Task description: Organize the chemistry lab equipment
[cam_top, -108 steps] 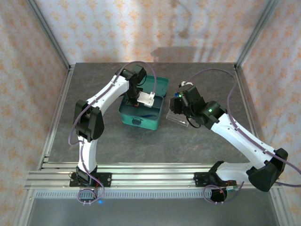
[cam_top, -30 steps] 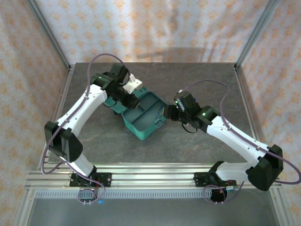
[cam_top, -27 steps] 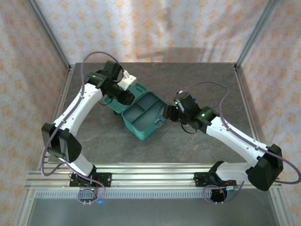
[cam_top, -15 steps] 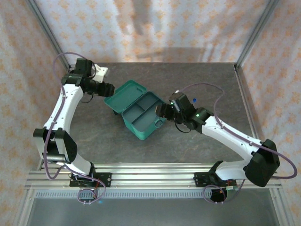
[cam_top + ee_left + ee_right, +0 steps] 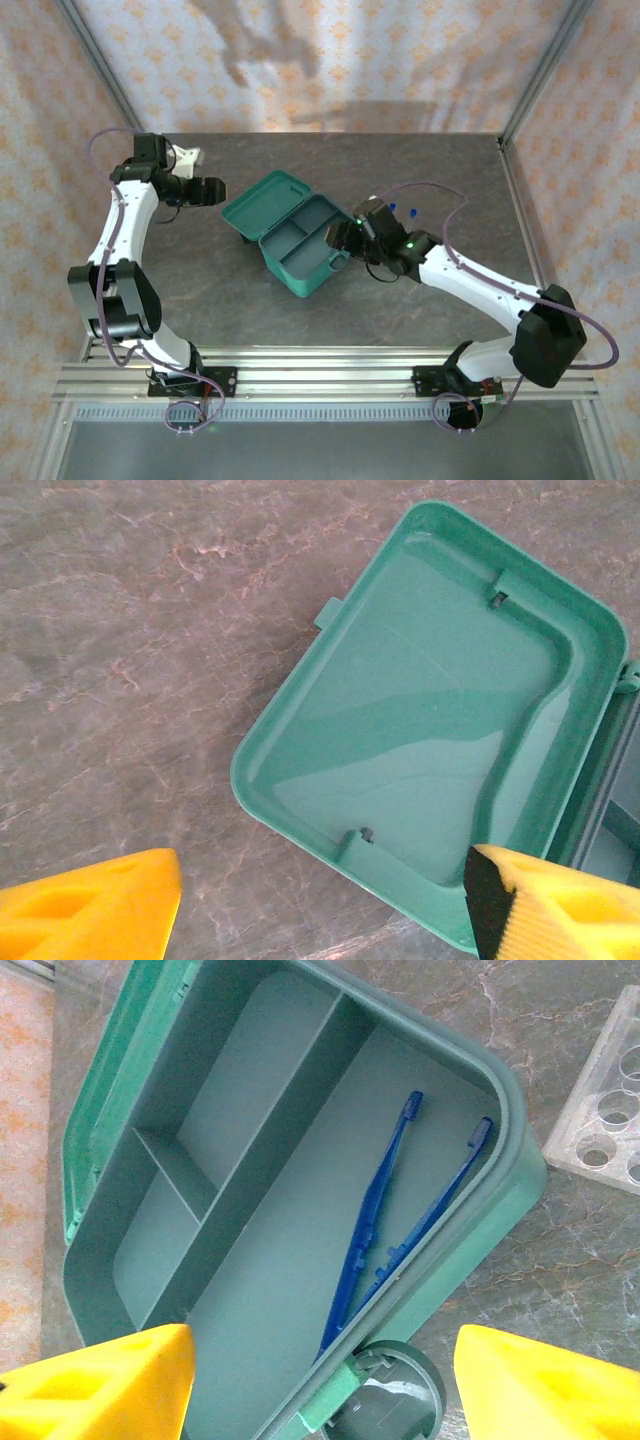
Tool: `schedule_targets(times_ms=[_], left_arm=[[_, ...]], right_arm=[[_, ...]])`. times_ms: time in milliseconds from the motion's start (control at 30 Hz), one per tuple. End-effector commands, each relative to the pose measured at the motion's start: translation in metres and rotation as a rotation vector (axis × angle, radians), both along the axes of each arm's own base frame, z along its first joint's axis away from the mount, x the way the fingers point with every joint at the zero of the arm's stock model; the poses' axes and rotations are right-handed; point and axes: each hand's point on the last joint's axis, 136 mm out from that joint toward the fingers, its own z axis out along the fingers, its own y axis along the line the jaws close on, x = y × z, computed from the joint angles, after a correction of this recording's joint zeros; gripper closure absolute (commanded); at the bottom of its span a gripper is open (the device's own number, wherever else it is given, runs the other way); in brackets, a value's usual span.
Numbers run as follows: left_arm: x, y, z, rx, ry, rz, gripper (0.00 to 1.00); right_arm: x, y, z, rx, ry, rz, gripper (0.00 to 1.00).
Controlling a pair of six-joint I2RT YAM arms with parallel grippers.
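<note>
The teal hinged case (image 5: 290,228) lies open mid-table, its lid (image 5: 430,710) flat to the left. Its base holds the divided tray (image 5: 250,1160), and blue tweezers (image 5: 400,1230) lie in the long compartment. My left gripper (image 5: 218,190) hangs left of the lid, open, with both yellow fingers (image 5: 90,910) over bare table and the lid's edge. My right gripper (image 5: 320,1390) is open at the base's right rim, above the round latch (image 5: 395,1400). A corner of the clear perforated rack (image 5: 610,1090) lies beside the case. Blue caps of test tubes (image 5: 400,210) peek out behind the right arm.
The grey stone-patterned tabletop (image 5: 200,290) is fenced by metal frame posts (image 5: 105,70) and patterned curtain walls. Both arm bases stand on the rail (image 5: 320,380) at the near edge. The right arm (image 5: 470,285) stretches across the table's right half.
The left arm swung left and back from the case, its jaws opening, and the lid now lies flat. The right gripper opened wider and slid a little left along the base's rim.
</note>
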Motion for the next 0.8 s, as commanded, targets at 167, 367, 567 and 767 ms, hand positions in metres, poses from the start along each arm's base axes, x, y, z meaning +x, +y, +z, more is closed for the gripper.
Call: schedule_targets(times_ms=[167, 367, 567, 767], left_arm=[[0.002, -0.004, -0.044, -0.103, 0.095, -0.029, 0.25], [0.001, -0.01, -0.069, -0.148, 0.157, -0.055, 0.26], [0.004, -0.012, -0.091, -0.178, 0.211, -0.055, 0.26], [0.009, -0.016, -0.102, -0.228, 0.213, -0.062, 0.26]], right_arm=[[0.007, -0.004, -0.011, -0.012, 0.009, -0.038, 0.31], [0.011, 0.003, -0.022, -0.015, 0.036, -0.023, 0.33], [0.018, 0.004, -0.028, -0.033, 0.044, -0.025, 0.33], [0.025, 0.004, -0.031, -0.052, 0.044, -0.022, 0.33]])
